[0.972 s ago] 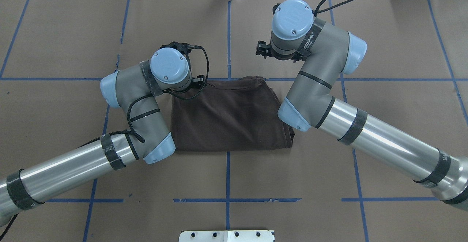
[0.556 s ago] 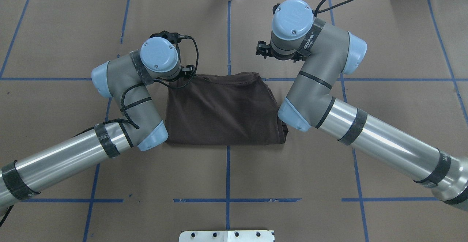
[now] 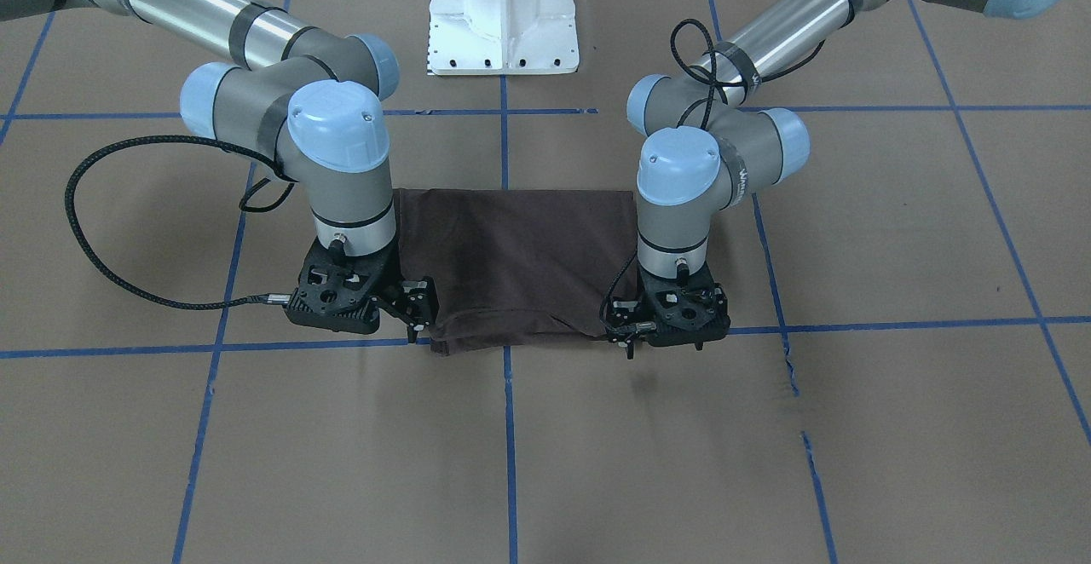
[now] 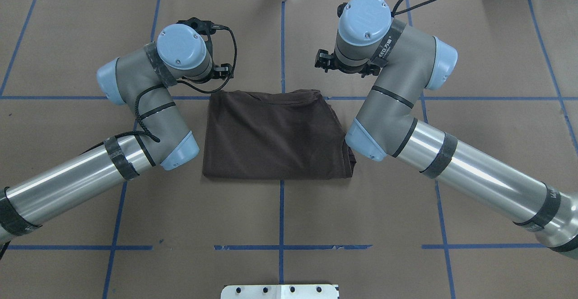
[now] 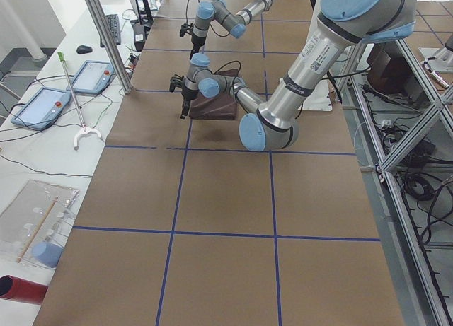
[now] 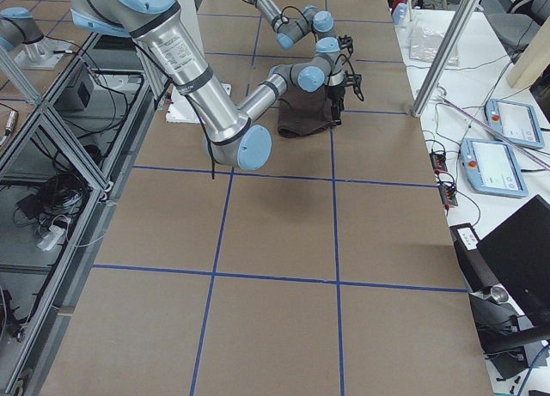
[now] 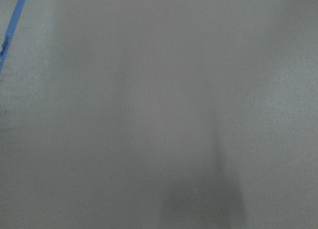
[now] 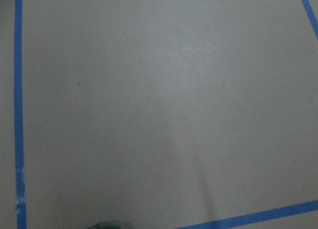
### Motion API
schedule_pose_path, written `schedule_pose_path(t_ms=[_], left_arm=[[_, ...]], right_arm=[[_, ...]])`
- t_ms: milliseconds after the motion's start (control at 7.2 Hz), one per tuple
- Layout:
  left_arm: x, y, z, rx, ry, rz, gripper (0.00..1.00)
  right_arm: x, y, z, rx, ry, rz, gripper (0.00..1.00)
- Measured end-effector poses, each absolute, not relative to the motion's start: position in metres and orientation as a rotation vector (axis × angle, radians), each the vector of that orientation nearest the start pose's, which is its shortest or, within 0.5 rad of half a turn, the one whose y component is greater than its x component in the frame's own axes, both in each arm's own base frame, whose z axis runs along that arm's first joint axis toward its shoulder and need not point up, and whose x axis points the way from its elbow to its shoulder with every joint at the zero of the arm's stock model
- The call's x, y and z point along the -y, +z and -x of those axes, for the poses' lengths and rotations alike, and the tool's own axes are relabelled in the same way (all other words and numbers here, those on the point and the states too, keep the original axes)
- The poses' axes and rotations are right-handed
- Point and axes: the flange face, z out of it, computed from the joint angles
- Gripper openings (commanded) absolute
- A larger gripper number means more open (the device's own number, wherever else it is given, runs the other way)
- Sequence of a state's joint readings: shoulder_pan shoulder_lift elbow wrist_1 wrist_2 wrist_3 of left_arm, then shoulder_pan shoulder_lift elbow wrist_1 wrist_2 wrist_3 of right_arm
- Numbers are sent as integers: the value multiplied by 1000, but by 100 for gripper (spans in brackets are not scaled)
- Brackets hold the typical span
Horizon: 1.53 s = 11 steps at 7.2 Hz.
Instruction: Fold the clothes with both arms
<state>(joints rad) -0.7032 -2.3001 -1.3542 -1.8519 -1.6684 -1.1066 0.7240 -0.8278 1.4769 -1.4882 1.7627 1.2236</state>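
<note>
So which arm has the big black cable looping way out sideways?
The right arm: its cable swings wide before reaching its tool. The left arm has a short cable curled close.

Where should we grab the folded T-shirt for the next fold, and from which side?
Probably its two far corners, one per gripper. The T-shirt lies flat as a rectangle, so only its edges offer a pinch. Come down from the side away from the white base; the left gripper and right gripper are beside those corners.

I see the dark brown knit T-shirt (image 4: 275, 138) folded into a flat rectangle. It lies between the black left gripper (image 3: 626, 334) and black right gripper (image 3: 418, 308) of my silver-grey tubular arms (image 4: 67, 186), which hang near its far corners.
</note>
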Motion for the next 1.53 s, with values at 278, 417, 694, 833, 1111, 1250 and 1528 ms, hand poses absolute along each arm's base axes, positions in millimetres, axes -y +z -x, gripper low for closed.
schedule_pose_path(t_ms=[278,417,694,833,1111,1250,1528], left_arm=[[551,266,-459,-810,-142,-377,100],[520,264,-420,-832,-95,-395,100],[474,270,-336,-797,-7,-419,100],[465,287,-283,-770,48,-423,100],[463,346,-153,-715,181,-429,100],[461,383,-90,-682,245,-436,100],[455,478,-16,-697,237,-315,100]], right_arm=[[563,251,436,767,238,-209,100],[549,266,401,783,194,-217,100],[525,320,306,784,94,-220,100],[516,366,234,764,26,-220,100],[492,473,77,704,-115,-224,100],[473,528,22,681,-143,-201,100],[433,620,-34,654,-128,-110,100]])
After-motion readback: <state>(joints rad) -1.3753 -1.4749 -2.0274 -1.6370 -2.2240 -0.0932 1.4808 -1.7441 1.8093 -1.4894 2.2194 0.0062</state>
